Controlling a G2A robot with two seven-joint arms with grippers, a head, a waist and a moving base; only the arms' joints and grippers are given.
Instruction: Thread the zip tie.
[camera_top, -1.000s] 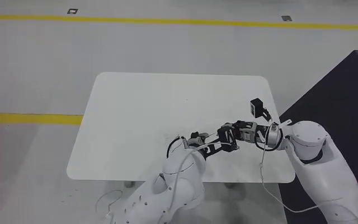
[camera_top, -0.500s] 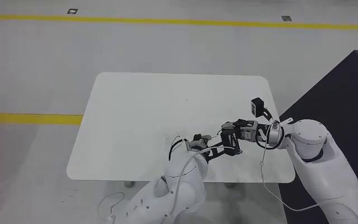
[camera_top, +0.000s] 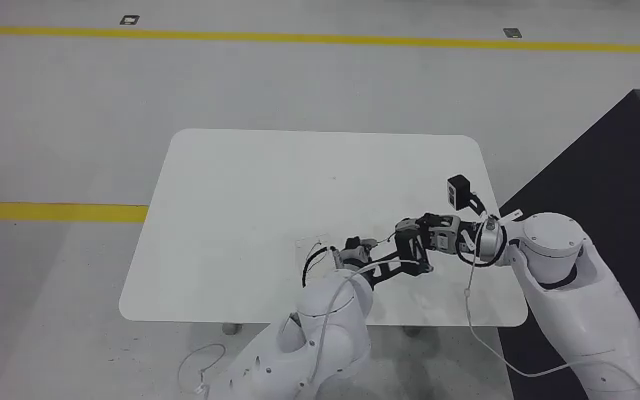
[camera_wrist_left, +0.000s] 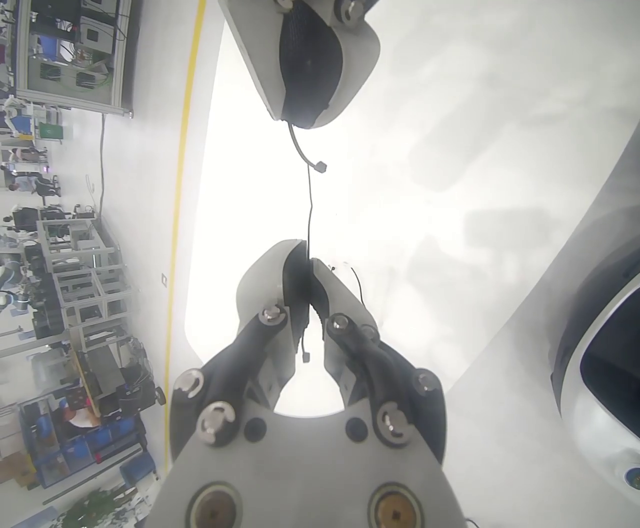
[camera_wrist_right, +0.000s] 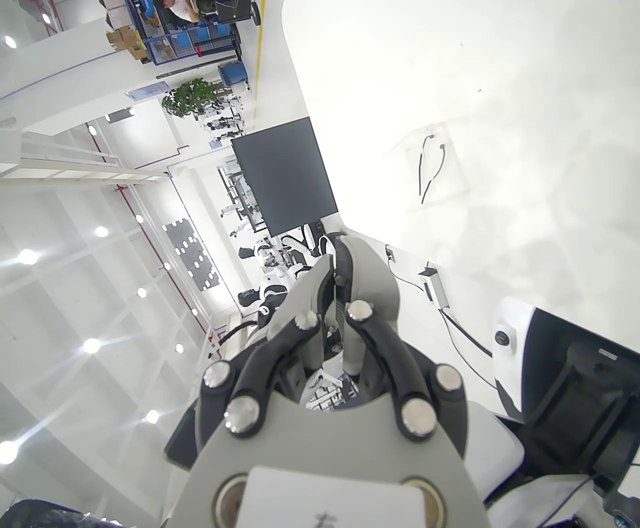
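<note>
A thin black zip tie (camera_wrist_left: 309, 215) is stretched in the air between my two grippers, above the white table's (camera_top: 250, 200) front edge. My left gripper (camera_wrist_left: 308, 260) is shut on its strap, and a short end (camera_wrist_left: 305, 356) hangs out behind the fingers. The strap runs up to a small square head (camera_wrist_left: 321, 167) just below my right gripper (camera_wrist_left: 300, 122), which is shut on a short strand leading to that head. In the top view the left gripper (camera_top: 385, 268) and right gripper (camera_top: 410, 250) almost touch. The right gripper (camera_wrist_right: 336, 250) is shut in its own view too.
A clear plastic sheet (camera_wrist_right: 452, 172) with two spare black ties (camera_wrist_right: 431, 167) lies on the table a little to the left of the grippers, and it shows faintly in the top view as the sheet (camera_top: 315, 243). The table's front edge (camera_top: 440, 325) is close below both arms.
Both grippers have drifted slightly to the right together in the top view. Their hold on the tie looks the same.
</note>
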